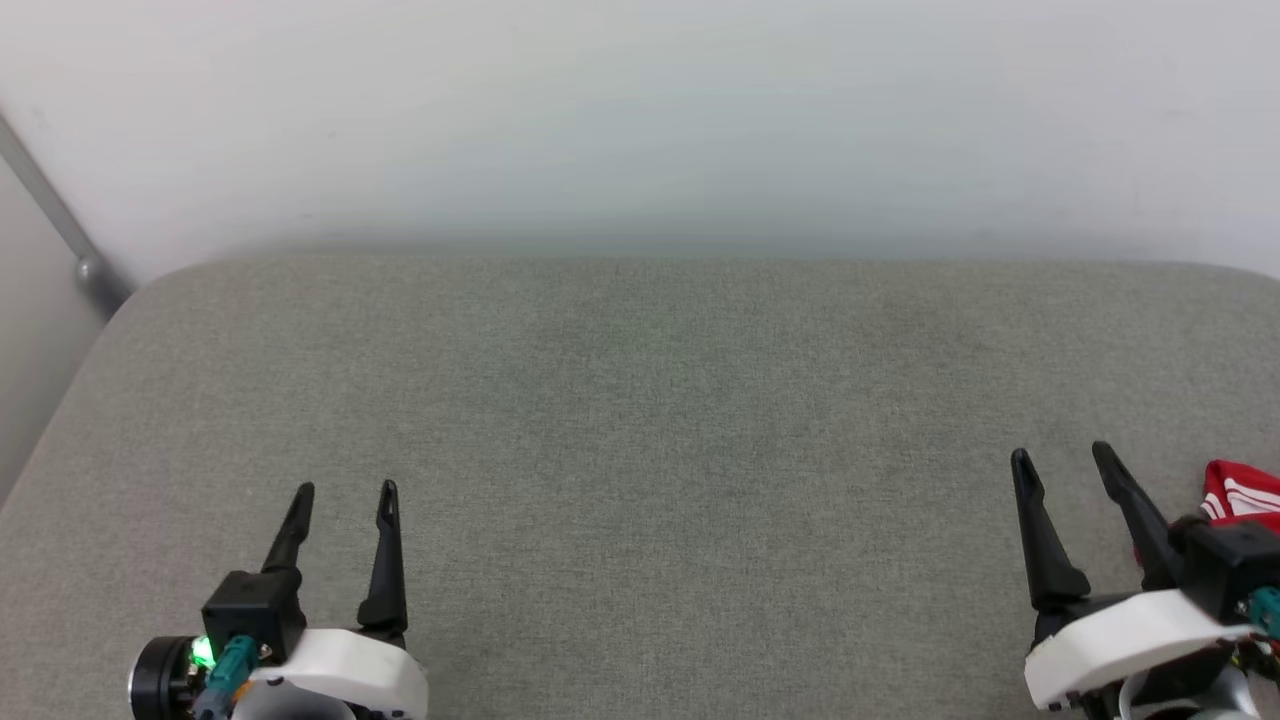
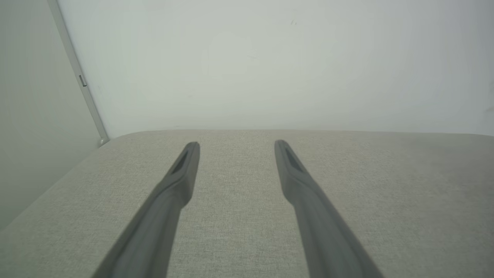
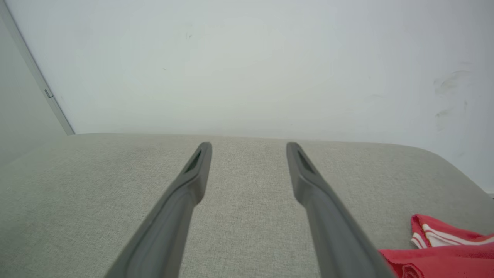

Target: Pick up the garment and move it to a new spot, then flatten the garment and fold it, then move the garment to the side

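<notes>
The garment point(image 1: 1240, 495) is a red cloth with white stripes, lying bunched at the far right edge of the grey cushioned surface point(image 1: 640, 420). Most of it is cut off by the frame. In the right wrist view the garment point(image 3: 444, 247) lies at the lower right, just beside the right finger. My right gripper point(image 1: 1062, 460) stands open immediately left of the garment with nothing between its fingers. My left gripper point(image 1: 345, 490) is open at the lower left, far from the garment and holding nothing. Both grippers, left point(image 2: 236, 144) and right point(image 3: 249, 145), point toward the back wall.
A pale wall point(image 1: 640, 120) rises behind the cushioned surface. A grey metal bar point(image 1: 60, 220) runs diagonally down the wall at the far left corner. The surface's left edge point(image 1: 60, 400) drops off beside it.
</notes>
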`<state>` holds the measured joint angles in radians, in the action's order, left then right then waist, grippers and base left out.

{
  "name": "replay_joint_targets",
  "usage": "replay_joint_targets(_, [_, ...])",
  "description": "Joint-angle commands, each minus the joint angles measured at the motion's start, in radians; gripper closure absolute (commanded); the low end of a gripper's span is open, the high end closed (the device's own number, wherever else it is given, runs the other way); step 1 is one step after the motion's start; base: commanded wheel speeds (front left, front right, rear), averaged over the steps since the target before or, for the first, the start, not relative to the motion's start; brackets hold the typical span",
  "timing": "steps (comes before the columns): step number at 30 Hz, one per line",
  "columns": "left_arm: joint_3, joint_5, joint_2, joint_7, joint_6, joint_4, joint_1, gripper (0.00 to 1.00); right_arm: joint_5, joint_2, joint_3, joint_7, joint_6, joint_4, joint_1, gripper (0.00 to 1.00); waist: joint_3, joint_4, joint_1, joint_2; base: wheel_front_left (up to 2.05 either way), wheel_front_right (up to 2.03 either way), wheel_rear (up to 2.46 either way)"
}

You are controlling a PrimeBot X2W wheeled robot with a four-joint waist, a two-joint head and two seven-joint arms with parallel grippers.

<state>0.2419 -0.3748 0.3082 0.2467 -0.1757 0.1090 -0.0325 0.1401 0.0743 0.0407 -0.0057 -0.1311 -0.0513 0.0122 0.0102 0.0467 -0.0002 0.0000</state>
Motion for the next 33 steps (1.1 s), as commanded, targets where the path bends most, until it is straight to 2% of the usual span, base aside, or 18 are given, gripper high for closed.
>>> replay_joint_targets(1, [0.009, 0.007, -0.003, 0.007, 0.007, 0.006, 0.015, 0.00, -0.002, -0.010, 0.007, -0.004, 0.001, -0.012, 0.033, 0.00, 0.011, 0.003, 0.0002, 0.0000, 0.00, 0.00, 0.00])
replay_joint_targets(14, [0.039, 0.010, -0.016, 0.014, 0.040, 0.056, 0.005, 0.00, 0.001, -0.025, 0.020, 0.002, 0.001, -0.044, 0.115, 0.00, 0.041, -0.008, 0.0002, 0.0000, 0.00, 0.00, 0.00])
replay_joint_targets(32, [0.040, 0.010, -0.007, 0.017, 0.037, 0.063, -0.013, 0.00, -0.004, -0.025, 0.016, 0.012, 0.001, -0.033, 0.100, 0.00, 0.036, -0.008, 0.0002, 0.0000, 0.00, 0.00, 0.00])
replay_joint_targets(33, [0.041, 0.008, -0.010, 0.012, 0.040, 0.062, 0.001, 1.00, -0.003, -0.022, 0.016, 0.012, 0.000, -0.035, 0.106, 1.00, 0.036, -0.008, 0.0002, 0.0000, 0.00, 0.00, 0.00])
